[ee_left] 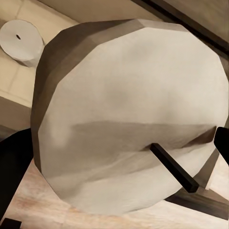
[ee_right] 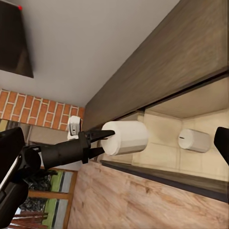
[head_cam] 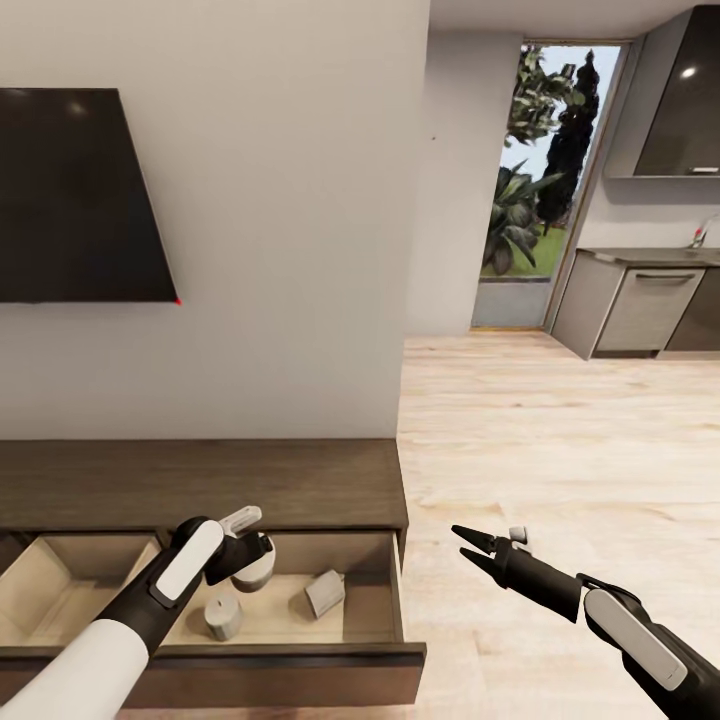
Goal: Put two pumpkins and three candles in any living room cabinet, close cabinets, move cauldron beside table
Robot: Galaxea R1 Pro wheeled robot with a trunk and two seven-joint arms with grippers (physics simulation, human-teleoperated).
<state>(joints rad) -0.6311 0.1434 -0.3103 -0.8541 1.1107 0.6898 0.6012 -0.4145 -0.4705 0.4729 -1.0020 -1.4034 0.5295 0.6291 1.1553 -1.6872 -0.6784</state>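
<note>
Item 1, left gripper (head_cam: pixel 250 560): mine, clamped on a candle (head_cam: pixel 256 572). In the right wrist view my two dark fingers pinch the pale cylinder at one flat end, and it juts out sideways. In the left wrist view its wick end sits right before the camera. I hold it over the open drawer (head_cam: pixel 300 655), above the tan floor, at about 7 o'clock in the head view.

Item 2, right gripper (head_cam: pixel 470 545): mine, jaws apart, holding nothing, out over the wood floor (head_cam: pixel 560 440) at about 5 o'clock, well clear of the cabinet (head_cam: pixel 200 480).

Item 3, second candle (head_cam: pixel 223 617): upright on the drawer floor, just below my left gripper.

Item 4, third candle (head_cam: pixel 324 593): tipped on its side in the drawer, at 3 o'clock from the upright one.

Item 5, cabinet: long, dark brown, against the wall under the television (head_cam: pixel 80 195). Another pull-out section (head_cam: pixel 60 590) stands open at 9 o'clock from the candles.

Step in hand, by my reading: stowing the last of the three candles.

Next move calls for: lowering the left gripper a little into free drawer space clear of the other two, parting the jaws, lifting straight out. After that, both open fronts need pushing shut.
</note>
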